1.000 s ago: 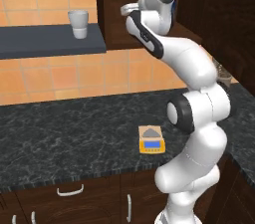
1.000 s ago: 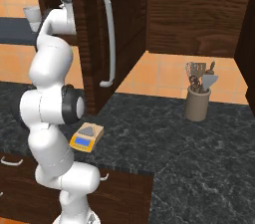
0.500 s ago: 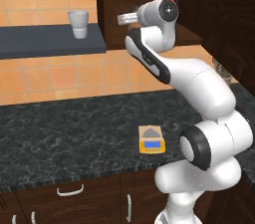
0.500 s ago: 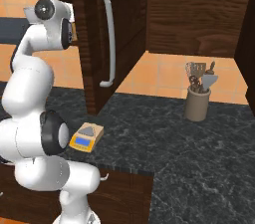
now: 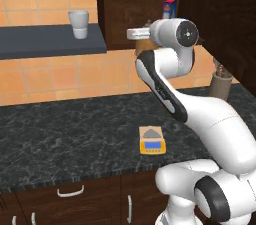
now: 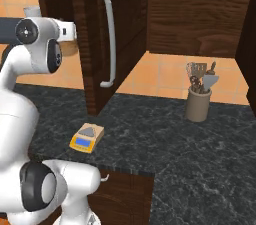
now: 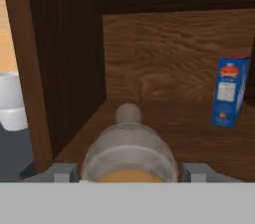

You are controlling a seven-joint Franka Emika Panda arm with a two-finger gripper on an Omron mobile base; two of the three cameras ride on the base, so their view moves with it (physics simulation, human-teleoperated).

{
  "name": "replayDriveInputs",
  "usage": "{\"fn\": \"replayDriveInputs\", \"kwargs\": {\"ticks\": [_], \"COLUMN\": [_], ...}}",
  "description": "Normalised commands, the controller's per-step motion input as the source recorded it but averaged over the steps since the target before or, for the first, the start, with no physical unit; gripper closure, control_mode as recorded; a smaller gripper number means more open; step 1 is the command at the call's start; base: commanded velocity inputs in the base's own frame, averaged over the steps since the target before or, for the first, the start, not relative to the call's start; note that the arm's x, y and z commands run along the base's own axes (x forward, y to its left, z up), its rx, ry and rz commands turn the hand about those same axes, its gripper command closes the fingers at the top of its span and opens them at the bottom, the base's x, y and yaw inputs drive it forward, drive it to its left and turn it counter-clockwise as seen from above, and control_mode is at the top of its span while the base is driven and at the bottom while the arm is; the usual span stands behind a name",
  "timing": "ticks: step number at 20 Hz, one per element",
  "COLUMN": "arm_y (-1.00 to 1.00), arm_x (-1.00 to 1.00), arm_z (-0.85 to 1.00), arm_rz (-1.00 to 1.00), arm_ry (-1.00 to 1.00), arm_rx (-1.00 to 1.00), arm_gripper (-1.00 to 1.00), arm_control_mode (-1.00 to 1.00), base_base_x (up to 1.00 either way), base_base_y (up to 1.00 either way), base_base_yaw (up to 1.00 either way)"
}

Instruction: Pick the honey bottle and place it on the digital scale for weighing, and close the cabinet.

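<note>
The honey bottle (image 7: 128,151) sits close in the hand view, pale cap up and amber body low, with a grey finger on each side. My gripper (image 7: 128,174) is shut on it, just in front of the open cabinet (image 5: 131,4) at shelf height. From the left base the amber bottle (image 5: 144,45) peeks out under the white hand and gripper (image 5: 138,35). The yellow digital scale (image 5: 151,140) lies on the dark counter below, also the scale (image 6: 86,138) seen from the right. The cabinet door (image 6: 125,29) stands open with its silver bar handle (image 6: 111,39).
A blue and red box (image 7: 228,91) stands on the cabinet shelf, the same box (image 5: 170,8) from the left. A white cup (image 5: 78,23) rests on a dark wall shelf (image 5: 50,43). A utensil holder (image 6: 198,100) stands at the back right of the counter.
The arm has swung over to the right and its elbow has dropped. The hand has come a little lower and out in front of the cabinet. The jaws have kept the same width.
</note>
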Motion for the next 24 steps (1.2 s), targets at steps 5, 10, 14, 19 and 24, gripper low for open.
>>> {"fn": "replayDriveInputs", "kwargs": {"ticks": [5, 10, 14, 19, 24], "arm_y": [-0.39, -0.01, -0.02, -0.17, -0.08], "arm_x": [-0.52, 0.04, 0.30, 0.22, 0.24], "arm_z": [-0.97, -1.00, -0.75, -0.56, -0.53], "arm_rz": [0.03, 0.18, 0.23, 0.24, 0.24], "arm_ry": [0.16, -0.09, 0.03, 0.07, 0.00], "arm_rx": [0.29, 0.09, 0.00, 0.00, -0.03], "arm_gripper": [1.00, 1.00, 1.00, 1.00, 1.00], "arm_control_mode": [-1.00, -1.00, -1.00, -1.00, -1.00], "base_base_x": [0.00, 0.00, 0.00, 0.00, 0.00], "base_base_y": [0.00, 0.00, 0.00, 0.00, 0.00], "base_base_yaw": [0.00, 0.00, 0.00, 0.00, 0.00]}}
